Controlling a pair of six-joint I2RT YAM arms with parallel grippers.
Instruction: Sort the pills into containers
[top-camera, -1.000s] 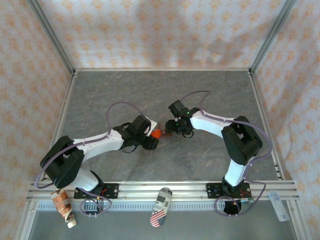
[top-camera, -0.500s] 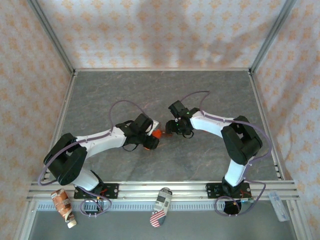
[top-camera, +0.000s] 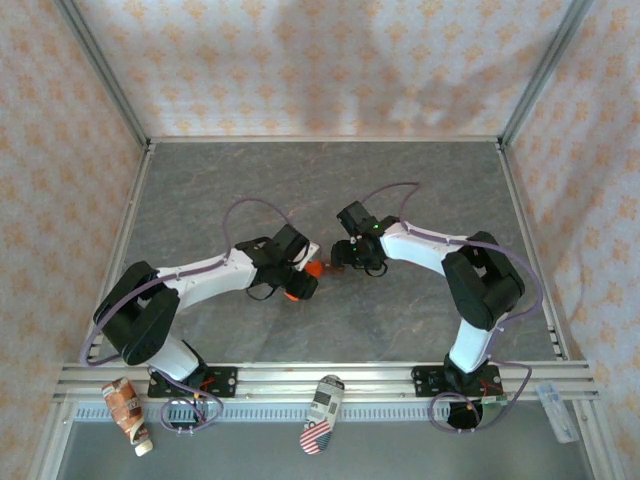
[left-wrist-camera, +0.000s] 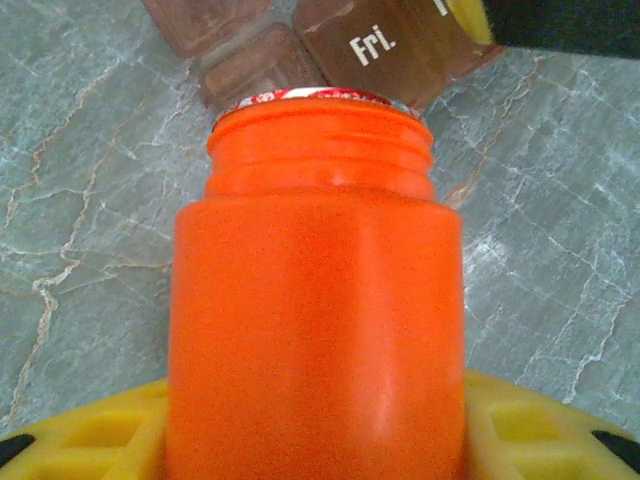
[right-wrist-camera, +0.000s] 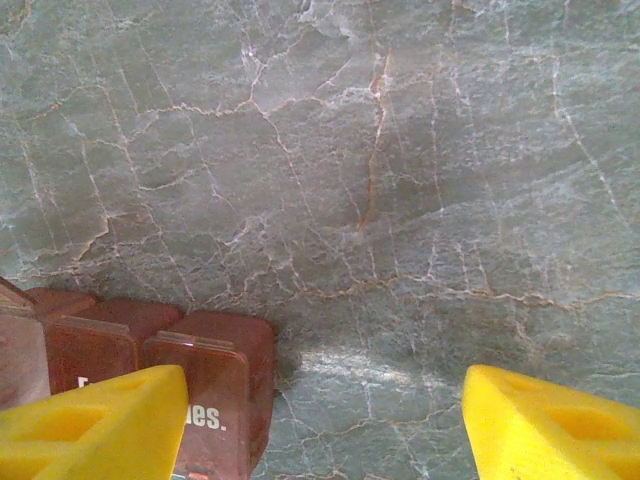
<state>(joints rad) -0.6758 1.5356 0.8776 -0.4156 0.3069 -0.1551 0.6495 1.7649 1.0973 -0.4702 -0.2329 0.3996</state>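
In the left wrist view an orange bottle (left-wrist-camera: 318, 300) is clamped between my yellow fingers (left-wrist-camera: 90, 435), its open threaded mouth tipped toward the containers (left-wrist-camera: 255, 70), a dark reddish-brown pill box with a "Fri." lid (left-wrist-camera: 385, 45). From above, my left gripper (top-camera: 298, 282) is shut on the bottle (top-camera: 313, 267) at mid-table. My right gripper (top-camera: 345, 258) faces it just to the right. In the right wrist view its jaws (right-wrist-camera: 325, 425) stand wide open, and the left finger (right-wrist-camera: 95, 420) overlaps the pill box (right-wrist-camera: 215, 375). The bottle's inside is hidden.
Grey marbled table (top-camera: 400, 180) with metal frame posts and patterned walls all round. In front of the near rail lie a tube (top-camera: 127, 412), a flag-patterned item (top-camera: 320, 415) and a clear packet (top-camera: 556, 410). Open tabletop lies behind and to both sides of the grippers.
My left arm's elbow has swung up and the wrist has turned a little, shifting the bottle slightly. The right arm has not moved.
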